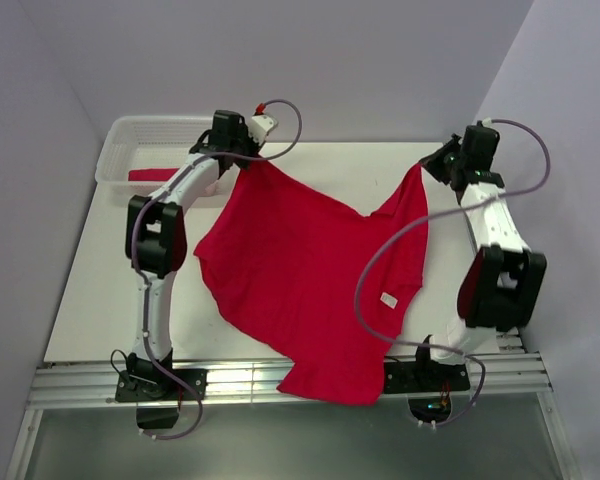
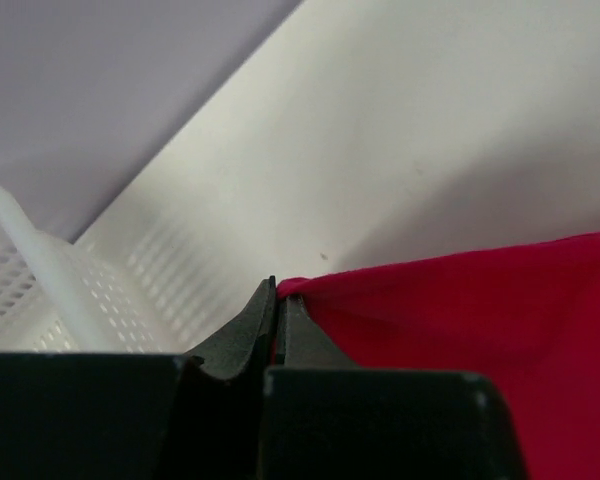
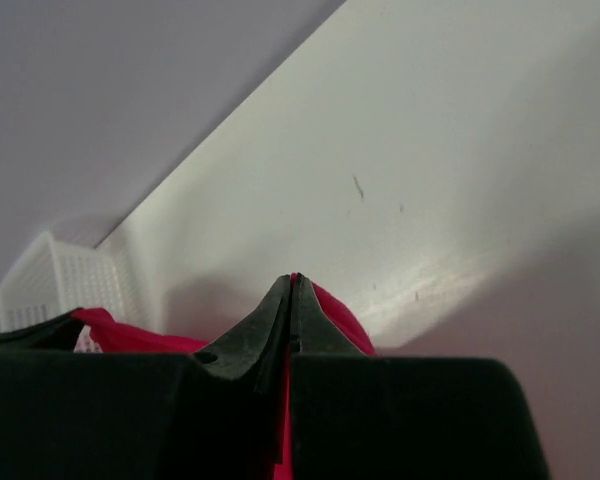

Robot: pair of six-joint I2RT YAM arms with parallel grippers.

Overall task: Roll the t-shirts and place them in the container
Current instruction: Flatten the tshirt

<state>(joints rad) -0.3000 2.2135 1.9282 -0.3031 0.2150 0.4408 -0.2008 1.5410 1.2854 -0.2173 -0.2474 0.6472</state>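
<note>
While L fingers point(image 2: 246, 335) & R fingers point(image 3: 316, 328) clamp its corners, t-shirt point(image 1: 300, 270) sags spread btwn them.

Across the middle of the table point(image 1: 100, 290), one t-shirt point(image 1: 300, 270), its near hem draped over the rail point(image 1: 230, 380) at the front edge. Far left corner nipped in the left gripper point(image 2: 279, 300), far right corner nipped in the right gripper point(image 3: 293, 290), both corners raised off the table. Behind and left of the left gripper, in the table's far left corner, the basket point(image 1: 115, 140); inside it, a second t-shirt point(image 1: 152, 175).
</note>
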